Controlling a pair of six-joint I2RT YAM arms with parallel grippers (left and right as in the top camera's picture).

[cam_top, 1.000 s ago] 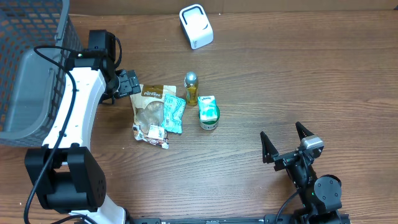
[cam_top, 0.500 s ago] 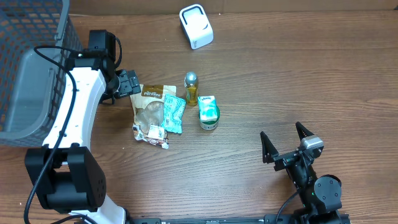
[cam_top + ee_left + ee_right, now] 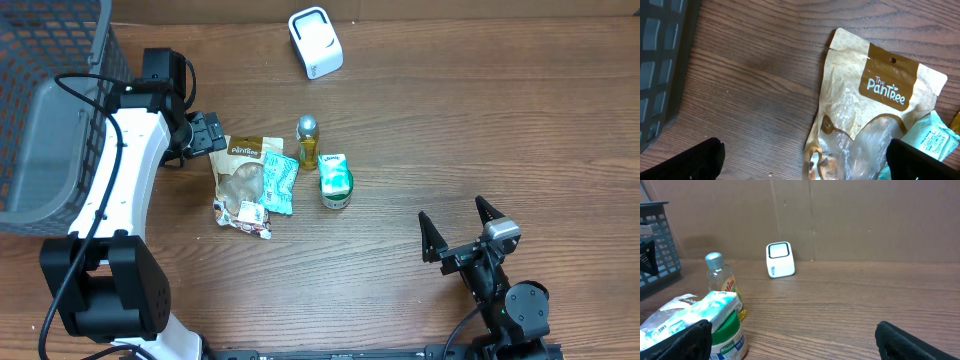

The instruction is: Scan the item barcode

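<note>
A tan Pantree snack bag lies flat on the table. A teal packet overlaps its right side. Beside them stand a yellow bottle and a green-lidded Knorr jar with a teal pack on top. The white barcode scanner sits at the far edge. My left gripper is open just over the bag's top left corner, holding nothing. My right gripper is open near the front right, far from the items.
A dark mesh basket stands at the far left, close behind my left arm. A cardboard wall backs the table beyond the scanner. Bare wood lies between the items and my right gripper.
</note>
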